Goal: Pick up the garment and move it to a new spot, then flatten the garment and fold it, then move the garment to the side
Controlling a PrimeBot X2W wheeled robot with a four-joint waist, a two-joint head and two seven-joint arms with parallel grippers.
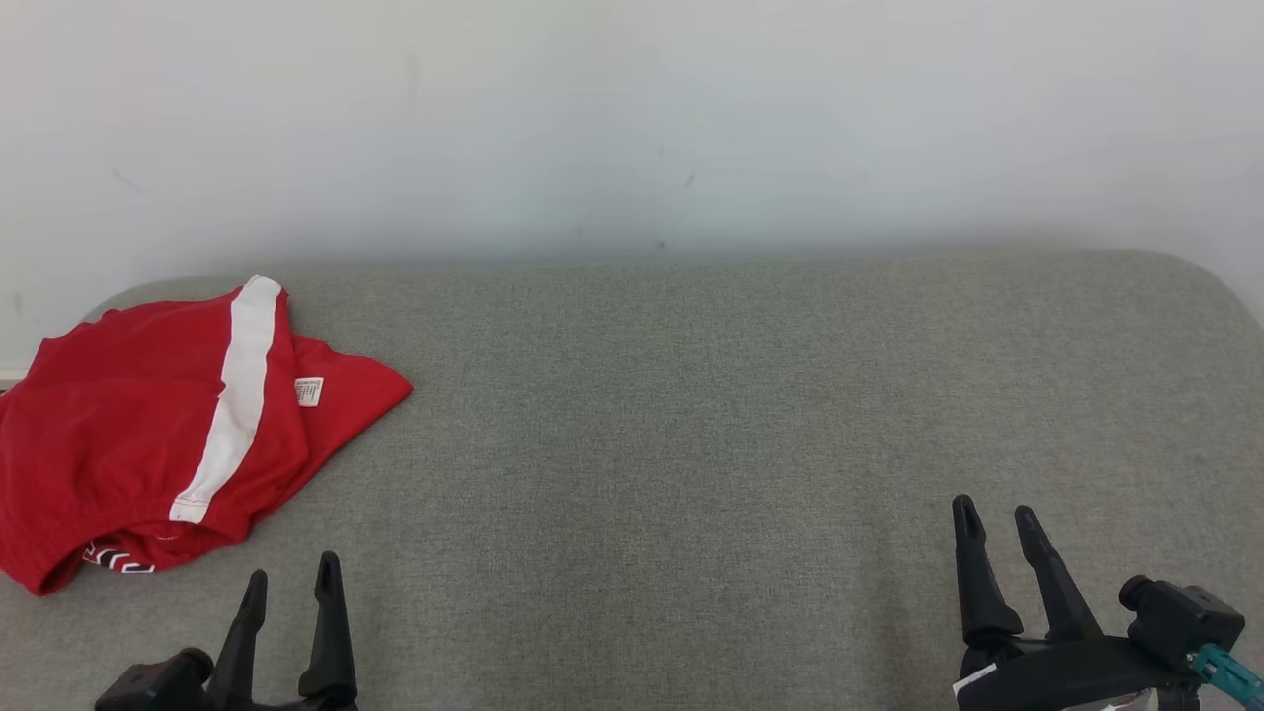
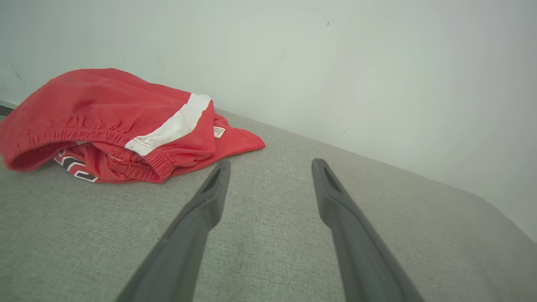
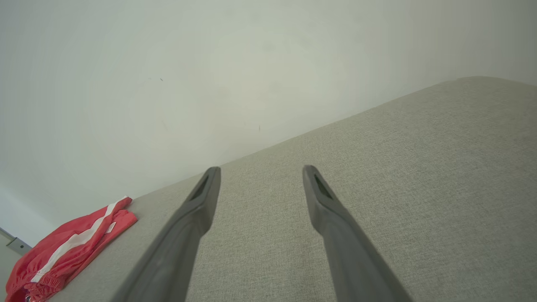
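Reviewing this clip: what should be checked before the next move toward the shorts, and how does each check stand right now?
1. Left pincer open, empty: ok.
2. Right pincer open, empty: ok.
3. Red shorts lying apart from both pincers: ok.
4. Shorts flat: not ok, bunched at the waistband.
5. Shorts wholly on the grey padded top: cannot tell, they run past the head view's left edge.

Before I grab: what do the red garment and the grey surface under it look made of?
The garment: thin, soft cloth, matte, probably light sportswear fabric; it creases loosely and puckers along an elastic hem. Its white stripe looks stitched in. The surface: grey woven upholstery-type fabric, matte, with a visible coarse weave; whether it is padded can't be told.
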